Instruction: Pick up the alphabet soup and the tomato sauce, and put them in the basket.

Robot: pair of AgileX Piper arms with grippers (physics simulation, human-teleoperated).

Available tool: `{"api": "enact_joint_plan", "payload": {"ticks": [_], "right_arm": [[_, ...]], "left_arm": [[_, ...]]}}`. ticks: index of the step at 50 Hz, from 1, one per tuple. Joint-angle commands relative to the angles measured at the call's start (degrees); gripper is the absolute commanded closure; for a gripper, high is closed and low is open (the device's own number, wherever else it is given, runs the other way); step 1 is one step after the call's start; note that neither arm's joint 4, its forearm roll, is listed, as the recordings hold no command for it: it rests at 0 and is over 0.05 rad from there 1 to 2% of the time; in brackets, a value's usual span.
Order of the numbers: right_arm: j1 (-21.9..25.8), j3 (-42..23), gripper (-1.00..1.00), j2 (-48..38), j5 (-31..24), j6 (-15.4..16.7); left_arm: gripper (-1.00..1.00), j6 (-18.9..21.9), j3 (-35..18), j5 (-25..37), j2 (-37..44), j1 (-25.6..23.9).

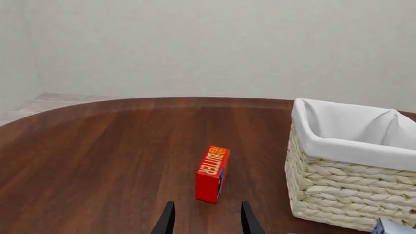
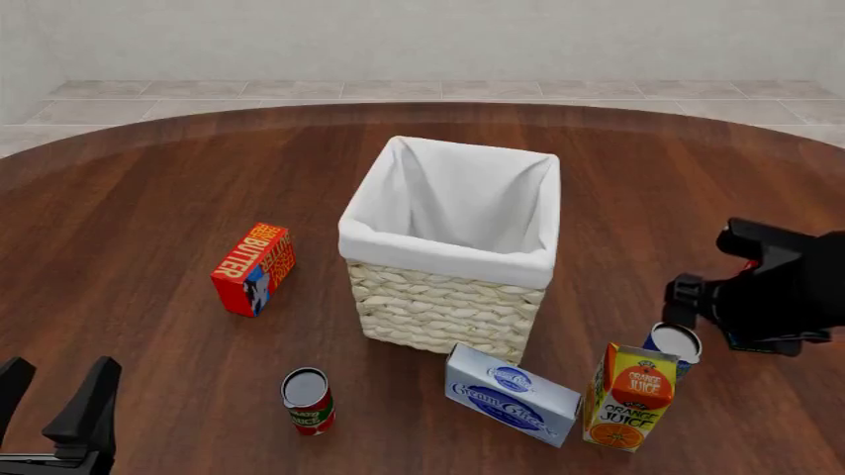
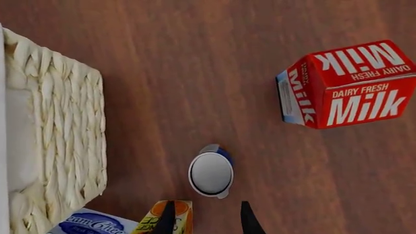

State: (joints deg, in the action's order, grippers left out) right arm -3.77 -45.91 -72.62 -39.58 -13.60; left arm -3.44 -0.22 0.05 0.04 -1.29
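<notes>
The left pincer (image 2: 53, 401) is hovering low at the near left of the table (image 2: 158, 198), its fingers spread apart and holding nothing. The tomato sauce can (image 2: 308, 400) is standing upright just in front of the basket (image 2: 449, 297), off its near left corner, and lying to the right of the left pincer, well apart from it. In the left wrist view the spread fingertips are framing bare table, with the butter box (image 1: 213, 174) standing beyond them and the basket beside it.

Near the basket's near right corner a cream cheese box (image 2: 513, 394) is lying tilted, and an orange juice carton (image 2: 631, 396) is standing just beside it. A blue-labelled can with a silver top (image 2: 674, 346) is standing right behind the carton.

The right pincer (image 3: 202, 214) is hanging above that blue can, fingers parted and empty; in the right wrist view the can's top (image 3: 211, 174) is sitting just ahead of the fingertips, untouched. The milk carton (image 3: 351, 83) is standing upright farther off, away from the basket.
</notes>
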Motion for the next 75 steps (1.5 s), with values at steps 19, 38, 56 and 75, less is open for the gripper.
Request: {"api": "enact_joint_plan", "payload": {"ticks": [19,38,56,75], "right_arm": [[0.3,0.7,-1.0,-4.3,4.0,0.5],[-0.8,0.0,-1.0,-6.7,4.9,2.1],[-0.2,1.6,-1.0,-8.6,7.7,2.0],[0.5,2.9,-1.0,-10.5,10.2,1.4]], "left_arm": [[-1.0,-0.6,0.1,0.1,0.0,0.1],[-1.0,-0.9,0.0,0.0,0.0,0.2],[-1.0,-0.9,0.1,-0.1,0.0,0.2],[-1.0,-0.8,0.1,0.0,0.0,0.2]]}}
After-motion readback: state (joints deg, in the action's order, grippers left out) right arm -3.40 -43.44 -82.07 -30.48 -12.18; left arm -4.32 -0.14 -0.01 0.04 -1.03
